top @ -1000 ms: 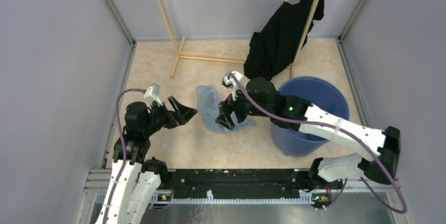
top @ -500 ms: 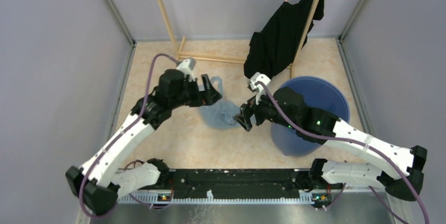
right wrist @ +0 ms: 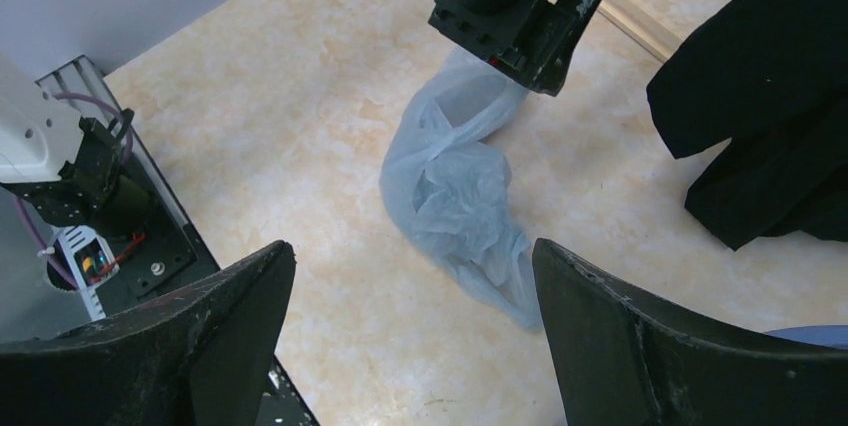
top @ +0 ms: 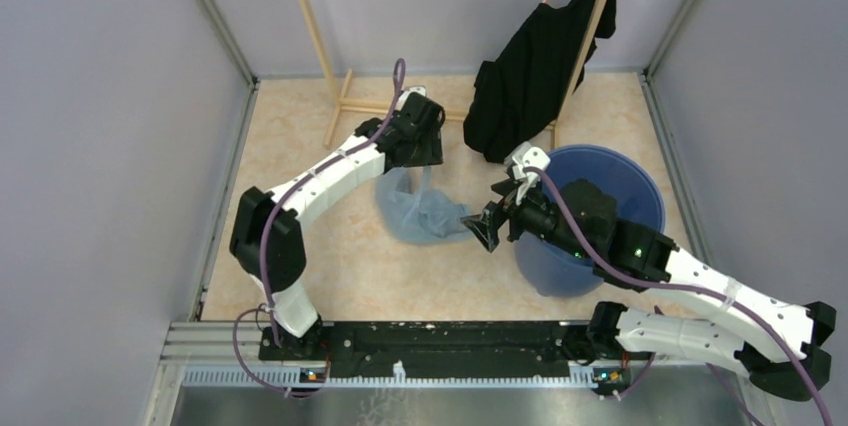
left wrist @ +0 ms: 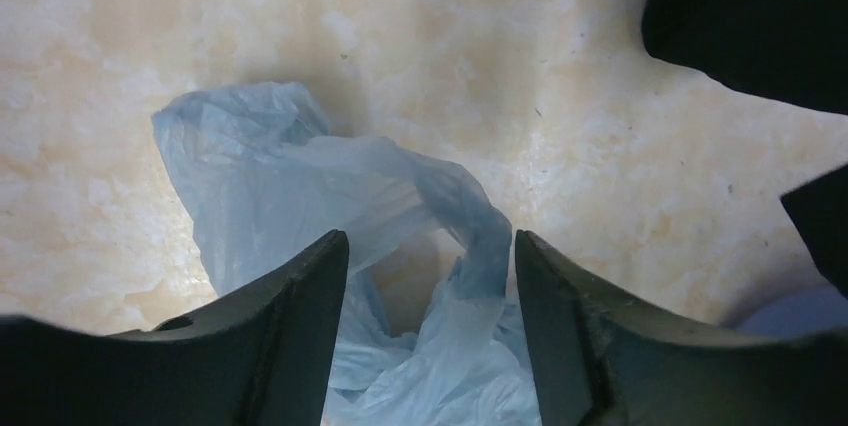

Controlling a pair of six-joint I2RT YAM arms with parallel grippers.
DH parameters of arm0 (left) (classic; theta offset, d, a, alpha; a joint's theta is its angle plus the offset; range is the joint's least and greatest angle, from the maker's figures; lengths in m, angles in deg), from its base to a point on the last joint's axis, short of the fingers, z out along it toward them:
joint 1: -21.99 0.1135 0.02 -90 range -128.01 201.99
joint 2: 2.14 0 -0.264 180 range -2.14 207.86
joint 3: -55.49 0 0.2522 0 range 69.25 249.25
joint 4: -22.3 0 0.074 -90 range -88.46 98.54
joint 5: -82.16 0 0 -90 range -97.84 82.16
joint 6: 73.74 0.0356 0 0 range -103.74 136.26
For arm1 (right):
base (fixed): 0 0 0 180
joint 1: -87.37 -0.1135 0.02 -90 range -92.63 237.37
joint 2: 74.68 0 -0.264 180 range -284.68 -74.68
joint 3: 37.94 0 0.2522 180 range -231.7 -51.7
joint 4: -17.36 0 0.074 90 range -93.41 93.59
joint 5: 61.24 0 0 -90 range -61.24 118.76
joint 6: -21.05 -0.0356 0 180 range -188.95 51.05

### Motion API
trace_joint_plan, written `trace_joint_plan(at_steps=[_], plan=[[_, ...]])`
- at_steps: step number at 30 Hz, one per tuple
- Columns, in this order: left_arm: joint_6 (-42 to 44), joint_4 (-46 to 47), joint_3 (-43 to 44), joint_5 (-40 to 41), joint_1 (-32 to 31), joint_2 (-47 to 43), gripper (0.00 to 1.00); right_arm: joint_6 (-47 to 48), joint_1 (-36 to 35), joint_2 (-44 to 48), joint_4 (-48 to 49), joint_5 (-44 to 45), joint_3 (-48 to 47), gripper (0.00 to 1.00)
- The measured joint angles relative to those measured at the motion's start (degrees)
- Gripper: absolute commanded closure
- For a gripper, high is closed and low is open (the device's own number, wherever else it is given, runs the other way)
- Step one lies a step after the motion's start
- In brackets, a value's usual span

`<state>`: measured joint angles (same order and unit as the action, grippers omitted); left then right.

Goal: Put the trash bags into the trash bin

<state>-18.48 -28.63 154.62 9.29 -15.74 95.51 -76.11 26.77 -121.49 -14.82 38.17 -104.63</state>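
Left arm (top: 320, 181), right arm (top: 700, 281): long parts made of white shell, joints made black. Purple cable (top: 265, 246) looped along each arm. Small green light (top: 638, 253) seen on right arm. Fingers (left wrist: 290, 336) made black, thick, curved, with rough skin.

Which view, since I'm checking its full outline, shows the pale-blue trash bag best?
Right wrist: the trash bag lies almost whole on the floor, one end rising toward the left gripper. Top external shows it smaller, its upper end under the left arm. Left wrist shows it close but cropped by the frame and that gripper's fingers.
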Motion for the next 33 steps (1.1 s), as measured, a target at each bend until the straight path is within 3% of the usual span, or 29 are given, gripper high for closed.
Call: trace_joint_plan(at_steps=[6,12,17,22,26,33], plan=[[2.38,-1.88,0.46,1.92,-0.37,1.40,0.98,0.63,0.00,0.57,-0.17,0.52,0.07,0.11],[6.99,0.48,-12.96,3.82,-0.35,-13.49,1.00,0.74,0.00,-0.24,-0.55,0.50,-0.02,0.11],[10.82,3.91,-29.14,5.64,-0.31,-37.83,1.00,0.46,0.00,-4.59,-0.42,-1.25,-1.20,0.17],[7.98,5.09,-40.13,3.67,-0.15,-57.27,1.00,-1.60,0.00,-14.23,0.70,-7.13,-4.59,0.24],[5.38,4.61,-45.35,0.09,-0.15,-64.41,1.00,-4.22,0.00,-25.27,0.74,-10.97,-8.94,0.41],[4.96,3.34,-45.94,-2.45,-0.15,-68.04,1.00,-9.73,-0.87,-42.88,1.53,-13.92,-15.50,0.42]])
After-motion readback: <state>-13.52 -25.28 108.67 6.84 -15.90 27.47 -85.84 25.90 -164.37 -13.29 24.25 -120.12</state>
